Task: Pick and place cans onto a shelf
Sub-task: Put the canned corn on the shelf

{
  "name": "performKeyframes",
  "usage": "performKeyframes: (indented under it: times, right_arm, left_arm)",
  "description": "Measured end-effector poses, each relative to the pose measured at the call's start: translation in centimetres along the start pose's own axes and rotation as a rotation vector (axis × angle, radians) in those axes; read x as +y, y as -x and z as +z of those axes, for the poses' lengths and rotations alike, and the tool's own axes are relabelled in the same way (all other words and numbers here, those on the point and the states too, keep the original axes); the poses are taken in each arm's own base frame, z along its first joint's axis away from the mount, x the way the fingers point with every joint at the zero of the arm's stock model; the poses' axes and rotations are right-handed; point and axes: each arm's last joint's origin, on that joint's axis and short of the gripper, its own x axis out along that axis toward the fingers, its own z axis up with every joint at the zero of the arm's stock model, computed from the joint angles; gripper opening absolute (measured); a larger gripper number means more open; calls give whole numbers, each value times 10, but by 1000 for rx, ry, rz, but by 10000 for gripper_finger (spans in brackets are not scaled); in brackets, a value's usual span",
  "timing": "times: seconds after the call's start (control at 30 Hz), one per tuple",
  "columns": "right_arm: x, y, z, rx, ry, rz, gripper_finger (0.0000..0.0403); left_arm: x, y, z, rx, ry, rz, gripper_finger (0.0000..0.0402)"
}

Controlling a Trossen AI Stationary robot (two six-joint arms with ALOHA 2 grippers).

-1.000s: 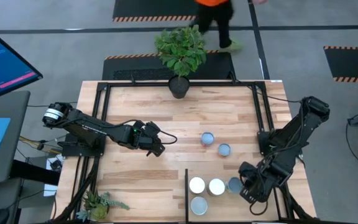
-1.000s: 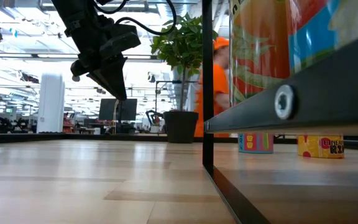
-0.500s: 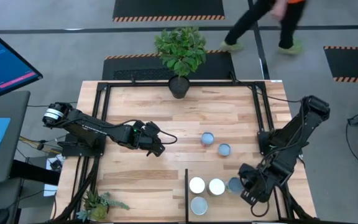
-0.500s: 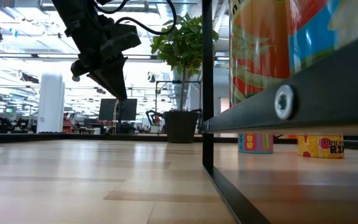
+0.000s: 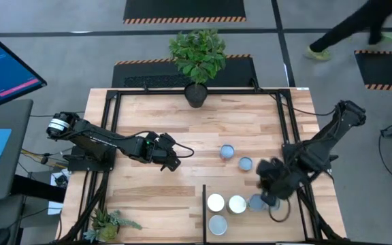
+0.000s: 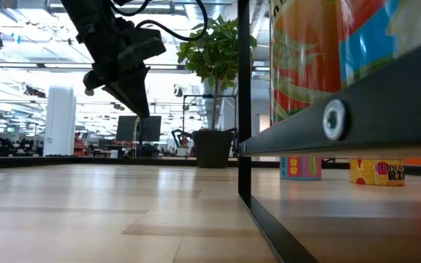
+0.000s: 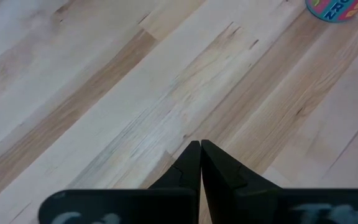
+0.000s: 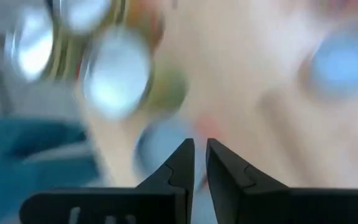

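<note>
Two pale-blue-topped cans (image 5: 227, 151) (image 5: 246, 163) stand upright on the tabletop right of centre. Several more cans stand on the shelf (image 5: 250, 228) at the near right: two white-topped (image 5: 216, 202) (image 5: 237, 203), a silvery one (image 5: 218, 224) and a pale-blue one (image 5: 257, 202). My right gripper (image 5: 267, 185), blurred, hangs in the air above the shelf's far edge beside the pale-blue can. Its fingers (image 8: 200, 149) stand a narrow gap apart with nothing between them. My left gripper (image 5: 175, 163) hovers shut over the table's middle (image 7: 200, 144), above bare wood.
A black plant pot (image 5: 196, 95) stands at the far edge and a small plant (image 5: 107, 223) at the near left corner. Black frame bars (image 5: 204, 204) edge the shelf and the table. A person's legs (image 5: 346, 30) cross the floor beyond the table.
My right gripper has risen from beside the shelf's pale-blue can and swung toward the table's far edge and centre, rolling as it went. The pale-blue can on the shelf stays where it was. The person has walked rightward behind the table.
</note>
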Motion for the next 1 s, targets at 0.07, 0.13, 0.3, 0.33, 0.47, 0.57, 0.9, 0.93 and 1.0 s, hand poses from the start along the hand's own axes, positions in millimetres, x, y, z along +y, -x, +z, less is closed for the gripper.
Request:
performKeyframes:
  times: [0.07, 0.13, 0.3, 0.33, 0.47, 0.57, 0.9, 0.93, 1.0]
  right_arm:
    - [-6, -1, 16, -130, 79, -58, 66]
    - [-12, -2, 32, -252, 142, -127, 66]
    - [-26, -13, 70, -337, 213, -236, 66]
    - [-29, -17, 77, -320, 229, -245, 66]
    - [-41, -37, 100, -238, 296, -279, 66]
    - [-51, -55, 112, -173, 319, -314, 66]
    - [-65, -103, 128, 25, 393, -288, 66]
    - [-66, -106, 129, 37, 403, -284, 67]
    - [-69, -109, 131, 56, 420, -275, 67]
  left_arm:
    - [0, 0, 0, -1, 1, -1, 0]
    - [0, 0, 0, -1, 1, -1, 0]
    - [0, 0, 0, -1, 3, -2, 0]
    - [0, 0, 0, -2, 2, -1, 0]
    - [0, 0, 0, -3, 3, -1, 0]
    - [0, 0, 0, -3, 1, 0, 0]
    - [0, 0, 0, -3, 0, 3, 0]
    - [0, 0, 0, -2, 0, 4, 0]
    - [0, 0, 0, -3, 0, 3, 0]
